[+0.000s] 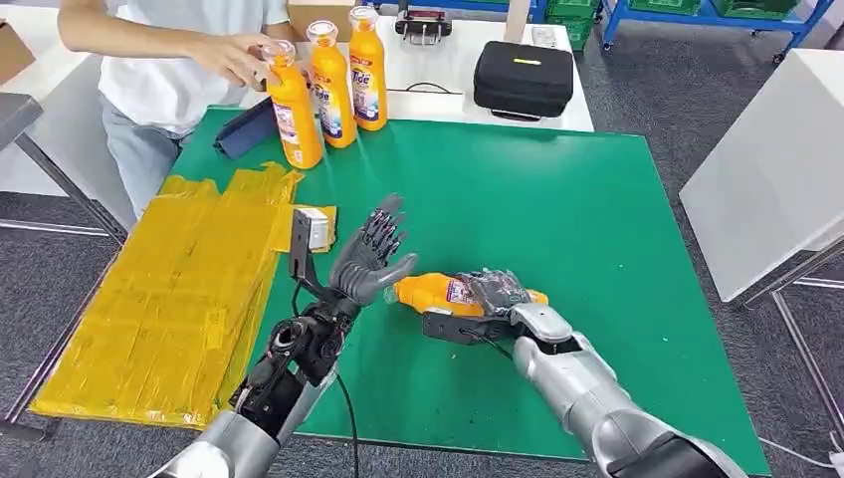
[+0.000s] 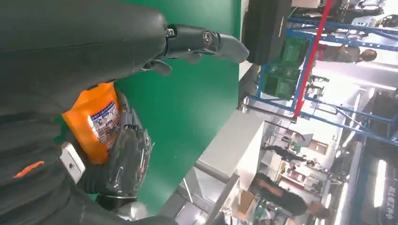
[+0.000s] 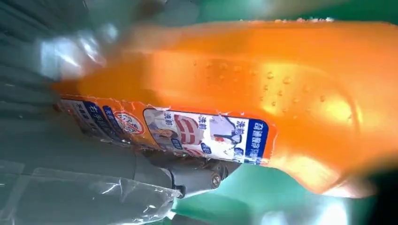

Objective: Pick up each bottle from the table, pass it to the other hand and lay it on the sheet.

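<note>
An orange bottle [image 1: 438, 294] lies on its side over the green table [image 1: 597, 219], and my right hand [image 1: 495, 295] grips its body. The right wrist view shows the same orange bottle [image 3: 263, 108] close up, label facing the camera. My left hand [image 1: 372, 257] stands just left of the bottle's neck end, fingers spread and raised, holding nothing. In the left wrist view the orange bottle [image 2: 96, 123] sits in my right hand [image 2: 123, 161] beyond my own left fingers [image 2: 206, 43]. The yellow sheet [image 1: 179, 299] covers the table's left side.
Three upright orange bottles [image 1: 328, 85] stand at the table's far left corner, and a person's hand [image 1: 234, 58] touches the nearest one. A small white box [image 1: 315, 227] is mounted on my left wrist, over the sheet's edge. A black case [image 1: 523, 80] rests on the white table behind.
</note>
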Available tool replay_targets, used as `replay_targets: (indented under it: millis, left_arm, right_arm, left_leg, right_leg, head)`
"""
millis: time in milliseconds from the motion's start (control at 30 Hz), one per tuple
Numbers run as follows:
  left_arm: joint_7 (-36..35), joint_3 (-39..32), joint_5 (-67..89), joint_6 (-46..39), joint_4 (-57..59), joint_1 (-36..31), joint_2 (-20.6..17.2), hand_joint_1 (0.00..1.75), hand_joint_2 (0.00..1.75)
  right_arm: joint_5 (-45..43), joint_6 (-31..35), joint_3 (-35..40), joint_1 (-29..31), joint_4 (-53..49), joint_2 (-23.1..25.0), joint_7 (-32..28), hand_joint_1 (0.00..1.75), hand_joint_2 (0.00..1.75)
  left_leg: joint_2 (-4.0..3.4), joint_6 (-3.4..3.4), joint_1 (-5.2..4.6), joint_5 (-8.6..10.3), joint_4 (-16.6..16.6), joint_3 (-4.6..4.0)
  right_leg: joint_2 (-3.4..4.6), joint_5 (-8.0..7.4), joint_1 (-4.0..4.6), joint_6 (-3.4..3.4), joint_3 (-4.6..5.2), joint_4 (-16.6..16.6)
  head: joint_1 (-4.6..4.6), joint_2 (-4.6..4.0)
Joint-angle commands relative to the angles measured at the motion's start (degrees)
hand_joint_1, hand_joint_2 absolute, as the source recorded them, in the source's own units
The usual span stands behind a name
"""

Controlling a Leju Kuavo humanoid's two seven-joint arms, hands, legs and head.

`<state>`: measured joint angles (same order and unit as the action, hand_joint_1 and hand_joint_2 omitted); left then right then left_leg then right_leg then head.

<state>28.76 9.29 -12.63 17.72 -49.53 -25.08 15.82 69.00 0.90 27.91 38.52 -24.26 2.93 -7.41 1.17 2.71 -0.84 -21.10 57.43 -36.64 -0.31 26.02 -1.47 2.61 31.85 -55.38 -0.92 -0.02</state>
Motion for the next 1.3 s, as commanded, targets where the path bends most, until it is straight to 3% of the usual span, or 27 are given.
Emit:
replay_targets:
  millis: [33,233,267,833,933,967,1100,1267,1300]
  left_arm:
    - [0.89,-4.38,1.14,-3.66,1.53,-0.84,-0.89,0.0,1.75]
    - [2.26,-7.64,2.0,-10.63,2.82,-2.0,-0.9,0.0,1.75]
    - [2.69,-8.19,2.49,-11.62,3.08,-2.26,-1.04,0.0,1.75]
    - [4.8,-11.63,3.04,-13.57,8.88,-6.13,-2.01,0.0,1.75]
    - [4.87,-11.62,2.68,-12.19,8.94,-5.86,-1.91,0.0,1.75]
    - [4.76,-11.14,2.72,-10.95,8.8,-5.64,-1.81,0.0,1.75]
    - [4.92,-9.93,3.25,-10.81,9.1,-5.77,-1.31,0.0,1.75]
    - [4.92,-9.9,3.26,-10.88,9.1,-5.83,-1.18,0.0,1.75]
    - [4.92,-9.9,3.26,-10.88,9.1,-5.83,-1.18,0.0,1.75]
  right_arm:
    - [-6.97,14.4,-5.02,-6.09,-10.4,-0.16,-4.75,1.75,1.75]
    - [-4.91,14.88,-8.19,-15.72,-28.27,-0.98,-2.6,1.75,1.75]
    - [-4.13,15.07,-8.88,-16.42,-29.58,-1.01,-2.19,1.75,1.75]
    - [0.55,17.41,-12.95,-21.63,-38.8,-0.29,-2.09,1.75,1.75]
    - [0.66,19.39,-14.03,-23.39,-42.06,-0.22,-2.13,1.75,1.75]
    - [0.32,23.49,-15.41,-24.02,-43.0,0.57,-2.71,1.75,1.75]
    - [-1.44,28.27,-17.42,-23.9,-43.27,1.67,-3.77,1.75,1.75]
    - [-1.44,28.25,-17.47,-23.77,-43.26,1.61,-3.77,1.75,1.75]
    - [-1.44,28.25,-17.47,-23.77,-43.26,1.61,-3.77,1.75,1.75]
  left_leg:
    - [-0.15,-0.24,0.12,-0.08,-0.04,0.11]
    - [-0.25,-0.27,0.16,-0.13,0.0,-0.08]
    - [-0.15,-0.09,0.07,0.07,-0.01,-0.37]
    - [-0.2,-0.09,0.09,0.07,0.0,-0.79]
    - [-0.17,-0.11,0.1,0.04,0.02,-0.75]
    - [-0.16,-0.05,0.09,0.09,0.01,-0.83]
    - [-0.2,-0.1,0.09,0.03,0.03,-0.77]
    - [-0.17,-0.05,0.09,0.1,0.01,-0.87]
    - [-0.28,-0.24,0.18,-0.11,0.08,-0.53]
  right_leg:
    - [0.08,0.02,0.13,-0.2,-0.14,0.11]
    - [0.13,0.05,0.18,-0.21,-0.56,0.09]
    - [0.04,-0.09,0.1,-0.04,-0.24,0.02]
    - [0.09,-0.09,0.13,-0.06,0.19,0.0]
    - [0.05,-0.06,0.14,-0.07,0.13,0.0]
    - [0.05,-0.1,0.13,-0.02,0.23,0.01]
    - [0.07,-0.05,0.13,-0.07,0.16,0.0]
    - [0.05,-0.1,0.12,-0.03,0.29,0.0]
    - [0.11,0.05,0.22,-0.18,-0.08,0.02]
  head:
    - [-0.02,0.0]
    - [-0.02,0.0]
    - [-0.02,0.0]
    - [-0.02,0.0]
    - [-0.02,0.0]
    - [-0.02,0.0]
    - [0.0,0.0]
    - [-0.02,0.0]
    - [-0.02,0.0]
